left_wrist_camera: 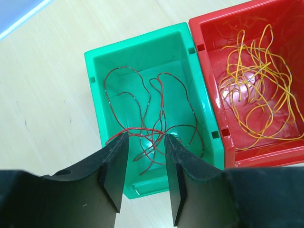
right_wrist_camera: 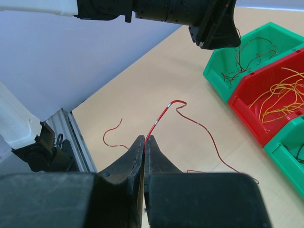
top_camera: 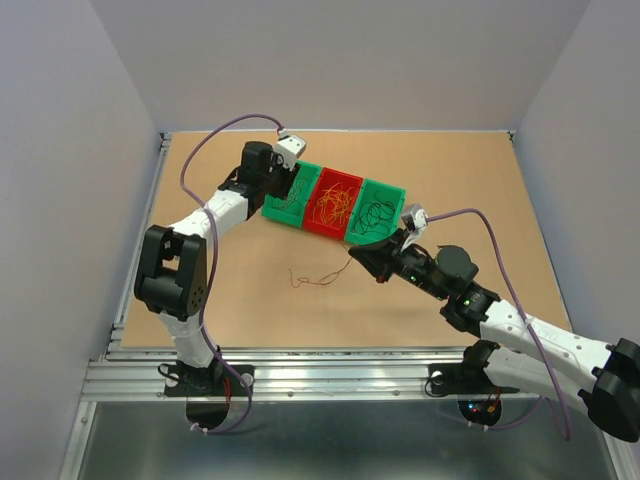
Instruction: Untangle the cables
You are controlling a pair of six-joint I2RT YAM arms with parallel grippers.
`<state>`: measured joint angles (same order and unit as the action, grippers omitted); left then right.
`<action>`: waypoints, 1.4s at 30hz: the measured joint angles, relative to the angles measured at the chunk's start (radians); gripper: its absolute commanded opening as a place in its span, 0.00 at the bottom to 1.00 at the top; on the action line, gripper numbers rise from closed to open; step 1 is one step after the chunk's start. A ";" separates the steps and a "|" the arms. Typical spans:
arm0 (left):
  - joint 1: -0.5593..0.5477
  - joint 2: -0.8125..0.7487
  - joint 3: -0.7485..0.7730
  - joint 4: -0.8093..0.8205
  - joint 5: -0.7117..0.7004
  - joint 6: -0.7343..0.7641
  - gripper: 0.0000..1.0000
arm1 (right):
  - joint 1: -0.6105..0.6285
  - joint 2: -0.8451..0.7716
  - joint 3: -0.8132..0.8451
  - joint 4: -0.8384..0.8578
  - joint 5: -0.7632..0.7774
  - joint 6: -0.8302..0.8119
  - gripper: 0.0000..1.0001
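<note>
Red-brown cables (left_wrist_camera: 161, 92) lie curled in the left green bin (left_wrist_camera: 95, 95). My left gripper (left_wrist_camera: 146, 137) hovers over that bin's near edge, open, and one red strand runs across just beyond its fingertips. Orange-yellow cables (left_wrist_camera: 256, 80) fill the red bin (left_wrist_camera: 209, 61) beside it. Dark green cables (top_camera: 378, 212) sit in the right green bin (top_camera: 392, 190). My right gripper (right_wrist_camera: 145, 140) is high over the table in front of the bins, shut on one end of a loose red cable (right_wrist_camera: 164, 114). That cable (top_camera: 315, 280) trails over the tabletop.
The three bins stand side by side in a slanted row at the middle back of the wooden table (top_camera: 450, 300). Thick lilac cables (top_camera: 200, 150) arc over both arms. A metal rail (top_camera: 320, 375) runs along the near edge. Grey walls enclose the sides.
</note>
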<state>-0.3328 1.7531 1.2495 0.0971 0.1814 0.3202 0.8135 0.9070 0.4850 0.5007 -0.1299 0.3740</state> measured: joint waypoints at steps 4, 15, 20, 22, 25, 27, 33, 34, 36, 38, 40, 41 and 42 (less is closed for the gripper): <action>0.000 0.014 0.000 0.000 -0.008 0.001 0.42 | 0.000 0.000 0.000 0.000 0.000 0.000 0.00; -0.001 0.157 0.089 -0.014 -0.006 0.002 0.34 | 0.000 -0.003 0.000 -0.002 0.000 0.000 0.00; -0.004 0.233 0.188 -0.035 0.000 -0.001 0.29 | 0.000 0.010 0.000 -0.002 0.000 0.000 0.01; -0.008 0.277 0.252 -0.051 -0.008 -0.001 0.26 | 0.000 0.018 0.000 -0.003 0.000 0.000 0.01; -0.016 0.384 0.409 -0.105 -0.018 -0.001 0.19 | 0.000 0.025 0.000 -0.003 0.000 0.000 0.00; -0.025 0.492 0.575 -0.211 -0.022 0.002 0.17 | 0.000 0.031 0.000 -0.004 0.000 0.000 0.00; -0.058 0.583 0.624 -0.370 -0.043 0.021 0.17 | 0.000 0.030 0.000 -0.008 0.000 0.000 0.01; -0.061 0.571 0.612 -0.364 -0.056 0.027 0.17 | 0.000 0.029 0.000 -0.009 0.000 0.000 0.00; -0.066 0.556 0.591 -0.385 -0.067 0.034 0.17 | 0.000 0.024 0.000 -0.009 0.000 0.000 0.01; -0.069 0.555 0.587 -0.391 -0.075 0.042 0.14 | 0.000 0.022 0.000 -0.010 0.000 0.000 0.01; -0.071 0.554 0.586 -0.393 -0.080 0.047 0.13 | 0.000 0.022 0.000 -0.011 0.000 0.000 0.00; -0.071 0.552 0.581 -0.387 -0.085 0.048 0.13 | 0.000 0.022 0.000 -0.012 0.000 0.000 0.00; -0.072 0.542 0.559 -0.369 -0.092 0.049 0.15 | 0.000 0.022 0.000 -0.013 0.000 0.000 0.01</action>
<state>-0.4049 2.2948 1.8084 -0.2714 0.0895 0.3691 0.8135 0.9291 0.4850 0.4873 -0.1299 0.3737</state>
